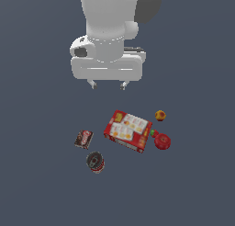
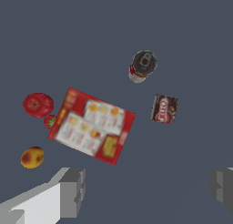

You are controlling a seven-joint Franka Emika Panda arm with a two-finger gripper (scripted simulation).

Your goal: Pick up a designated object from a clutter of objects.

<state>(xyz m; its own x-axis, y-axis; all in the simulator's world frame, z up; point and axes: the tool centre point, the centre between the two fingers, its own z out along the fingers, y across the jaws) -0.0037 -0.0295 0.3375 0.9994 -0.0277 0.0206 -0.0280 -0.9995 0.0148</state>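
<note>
The designated small yellow-orange ball with red patches (image 1: 160, 115) (image 2: 32, 157) lies on the dark floor, just past the far right corner of the flat red cracker box (image 1: 128, 131) (image 2: 92, 126) in the exterior view. My gripper (image 1: 108, 85) (image 2: 148, 191) hangs open and empty high above the floor, above and to the exterior view's left of the ball. One finger (image 2: 73, 191) shows near the ball in the wrist view, apart from it.
A larger all-red round item (image 1: 162, 141) (image 2: 38, 104) with a small green-tipped red piece (image 2: 49, 122) lies beside the box. A dark-brown packet (image 1: 84, 139) (image 2: 164, 109) and a dark can (image 1: 95, 162) (image 2: 143, 66) lie at the box's other side.
</note>
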